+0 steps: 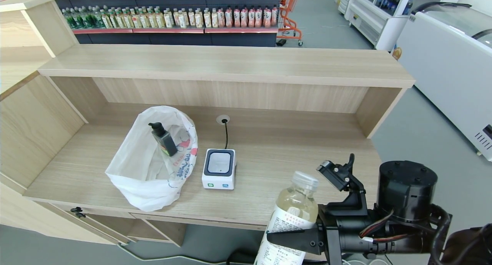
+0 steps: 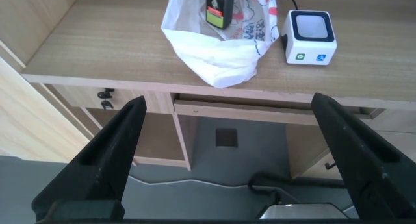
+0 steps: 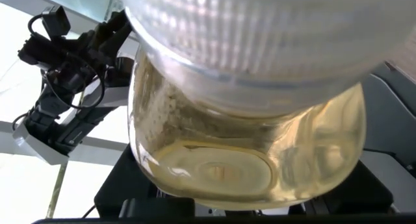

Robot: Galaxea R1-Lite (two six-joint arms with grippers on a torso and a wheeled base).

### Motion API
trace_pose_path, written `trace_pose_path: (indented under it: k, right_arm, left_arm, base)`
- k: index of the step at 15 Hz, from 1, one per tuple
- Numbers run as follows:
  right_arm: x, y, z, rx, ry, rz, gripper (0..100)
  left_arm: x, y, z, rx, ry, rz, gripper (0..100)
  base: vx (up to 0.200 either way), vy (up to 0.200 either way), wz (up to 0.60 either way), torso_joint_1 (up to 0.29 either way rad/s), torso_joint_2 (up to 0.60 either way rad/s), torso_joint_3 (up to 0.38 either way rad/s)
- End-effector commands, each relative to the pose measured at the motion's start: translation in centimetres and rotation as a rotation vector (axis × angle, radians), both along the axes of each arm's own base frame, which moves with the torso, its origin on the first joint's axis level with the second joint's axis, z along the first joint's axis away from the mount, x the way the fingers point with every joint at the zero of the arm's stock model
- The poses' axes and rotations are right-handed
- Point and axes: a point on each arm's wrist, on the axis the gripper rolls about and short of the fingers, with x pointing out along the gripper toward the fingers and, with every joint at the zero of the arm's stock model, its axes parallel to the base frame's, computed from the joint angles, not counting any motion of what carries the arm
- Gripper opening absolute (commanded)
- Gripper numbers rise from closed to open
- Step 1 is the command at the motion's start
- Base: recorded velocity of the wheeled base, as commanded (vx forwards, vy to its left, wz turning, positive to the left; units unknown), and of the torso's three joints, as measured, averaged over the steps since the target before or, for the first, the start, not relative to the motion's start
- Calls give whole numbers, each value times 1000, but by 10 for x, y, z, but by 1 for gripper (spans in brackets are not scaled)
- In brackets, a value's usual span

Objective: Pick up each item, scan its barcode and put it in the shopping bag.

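Note:
A clear bottle (image 1: 296, 207) of pale yellow drink, with a white cap and white label, stands upright in my right gripper (image 1: 303, 240), which is shut on the middle of its body. It hangs just in front of the counter's front edge, to the right of the white barcode scanner (image 1: 219, 168). Seen close in the right wrist view, the bottle (image 3: 247, 152) has its ribbed cap nearest. A white shopping bag (image 1: 150, 169) stands open left of the scanner, with a dark pump bottle (image 1: 163, 139) inside. My left gripper (image 2: 229, 104) is open and holds nothing, raised in front of the counter, facing the bag (image 2: 214, 55) and scanner (image 2: 312, 36).
The wooden counter (image 1: 292, 149) has a raised back ledge (image 1: 230, 63) and side walls. A black cable (image 1: 226, 134) runs from the scanner to a hole in the desk. A drawer (image 2: 260, 110) sits under the front edge. Drink shelves and freezers stand beyond.

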Motion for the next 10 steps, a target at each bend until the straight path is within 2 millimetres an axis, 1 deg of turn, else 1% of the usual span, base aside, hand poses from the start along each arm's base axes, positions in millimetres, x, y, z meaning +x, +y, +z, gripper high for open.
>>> trace_pose_path:
  k: [1, 10]
  right_arm:
    - [0, 0, 0, 0, -1, 1, 0]
    - [-1, -1, 1, 1, -3, 0, 0]
  left_arm:
    - [0, 0, 0, 0, -1, 0, 100]
    - [0, 0, 0, 0, -1, 0, 100]
  base:
    - [0, 0, 0, 0, 0, 0]
    - [0, 0, 0, 0, 0, 0]
